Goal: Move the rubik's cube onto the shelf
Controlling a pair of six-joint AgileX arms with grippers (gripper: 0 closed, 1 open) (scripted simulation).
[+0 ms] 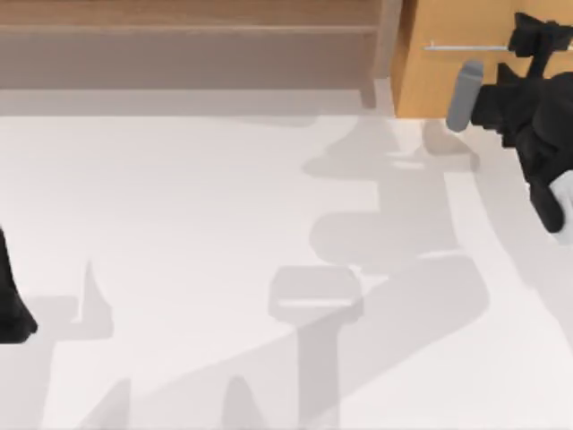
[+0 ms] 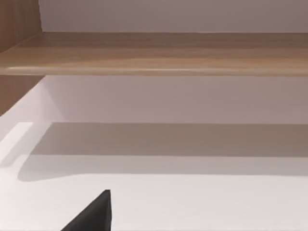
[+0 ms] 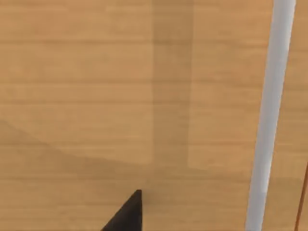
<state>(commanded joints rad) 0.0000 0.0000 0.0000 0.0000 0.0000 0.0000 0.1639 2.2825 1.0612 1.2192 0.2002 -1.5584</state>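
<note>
A wide white surface [image 1: 179, 269] runs under the overhead camera, crossed by grey shadows of the arms. Along its far edge lies the shelf [image 1: 179, 27], a long light-brown board with a grey-brown recess beneath and an upright post [image 1: 387, 45] at its right end. Just right of the post stands an orange-tan cabinet [image 1: 448, 81] with a thin metal handle [image 1: 466, 47]. The right arm reaches to the cabinet front, its hand [image 1: 537, 40] close by the handle; whether that hand is released or clenched cannot be told. The left arm [image 1: 11, 305] sits parked at the surface's left edge, and its hand's state cannot be told either. Where the cube lies cannot be told from these views. Judged from the task alone, it should be light, rigid and smooth-faced, best gripped squarely across two opposite flat sides so it neither slips nor twists. The left wrist camera gives the shelf's rounded front lip [image 2: 154, 70] and the shaded recess below. The right wrist camera gives the cabinet's wood grain [image 3: 96, 96] and the handle as a pale bar [image 3: 269, 120] close up.
</note>
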